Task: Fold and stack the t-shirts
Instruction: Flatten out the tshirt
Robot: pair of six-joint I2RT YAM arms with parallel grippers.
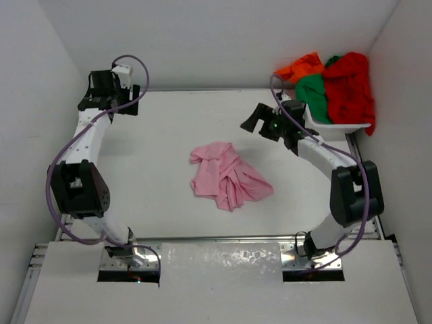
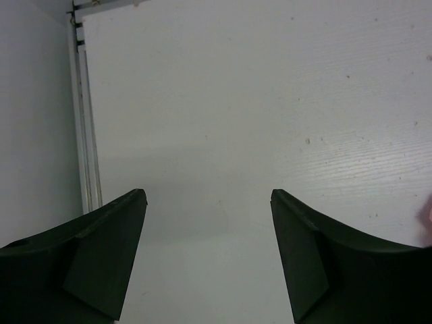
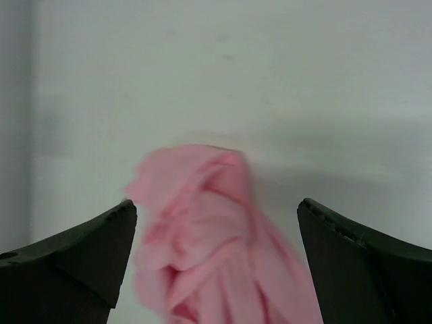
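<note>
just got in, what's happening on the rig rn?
Nothing is held. The crumpled light pink cloth t-shirt lies unfolded in the middle of the white table. The right arm points at it, jaws open, clear of the cloth. The left arm sits far left, jaws open too. The bright red t-shirt, green t-shirt and orange t-shirt are heaped in the white plastic basket, far right corner. No stack yet.

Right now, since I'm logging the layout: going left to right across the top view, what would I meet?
left pincer → pink t-shirt → green t-shirt → red t-shirt
</note>
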